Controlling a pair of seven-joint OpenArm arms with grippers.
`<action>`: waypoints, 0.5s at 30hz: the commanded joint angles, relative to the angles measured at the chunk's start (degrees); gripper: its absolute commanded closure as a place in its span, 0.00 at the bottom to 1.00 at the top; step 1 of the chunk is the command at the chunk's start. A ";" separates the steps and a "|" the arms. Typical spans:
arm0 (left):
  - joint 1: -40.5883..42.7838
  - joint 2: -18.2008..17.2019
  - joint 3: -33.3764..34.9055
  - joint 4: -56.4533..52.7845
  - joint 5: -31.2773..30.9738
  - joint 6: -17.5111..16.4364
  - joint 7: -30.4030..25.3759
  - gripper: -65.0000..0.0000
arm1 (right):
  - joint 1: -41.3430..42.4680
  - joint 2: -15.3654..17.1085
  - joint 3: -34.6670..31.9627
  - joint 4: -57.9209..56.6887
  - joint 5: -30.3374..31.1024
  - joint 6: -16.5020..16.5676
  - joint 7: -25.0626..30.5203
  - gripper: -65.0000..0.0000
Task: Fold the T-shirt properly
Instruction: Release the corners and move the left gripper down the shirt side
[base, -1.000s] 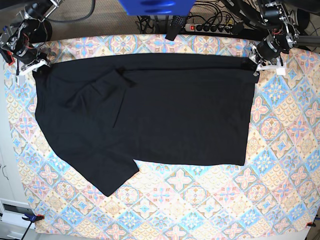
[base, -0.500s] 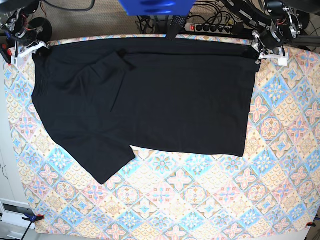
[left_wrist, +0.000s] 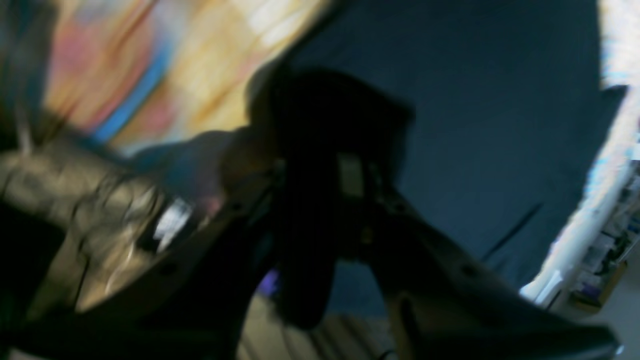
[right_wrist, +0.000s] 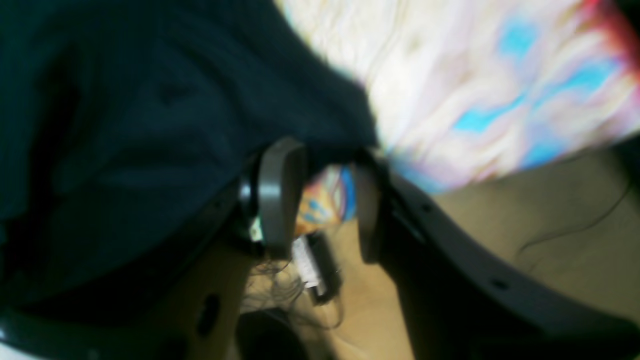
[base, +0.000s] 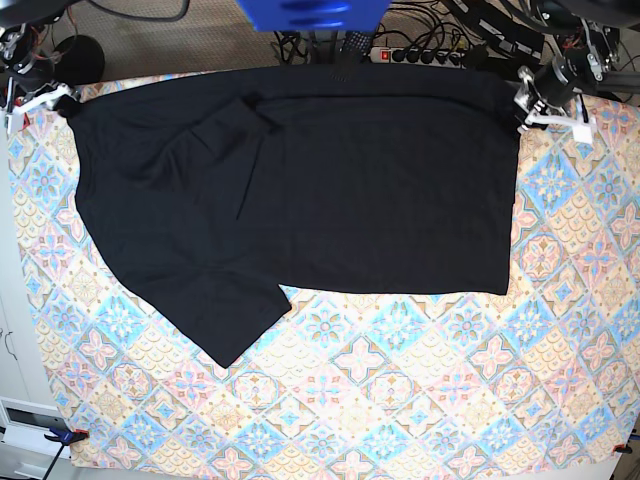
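We see the T-shirt (base: 300, 200) spread flat across the upper part of the patterned surface (base: 420, 400), its top edge along the far rim; the lowest part lies bare. The right gripper (right_wrist: 317, 200), at upper left, shows parted jaws at the shirt's corner. The left gripper (base: 525, 95), upper right, is blurred; we cannot tell its opening.

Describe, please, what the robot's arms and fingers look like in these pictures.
Both arms are black metal with exposed wiring and white brackets near the wrists. The right gripper has dark, rounded fingers on black plastic limbs. The left gripper is similar but blurred up close.
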 joint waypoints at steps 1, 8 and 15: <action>0.63 -0.71 -0.43 0.89 -0.51 -0.21 0.25 0.75 | -0.45 1.04 0.36 2.41 1.02 0.41 0.74 0.69; -0.42 -0.71 -2.02 3.18 -0.51 -0.21 0.07 0.76 | -1.50 1.04 1.32 6.98 1.11 0.41 0.74 0.69; -0.07 -0.89 -3.77 12.67 -0.51 -0.21 0.25 0.76 | -1.32 1.04 2.73 12.08 1.11 0.41 0.74 0.69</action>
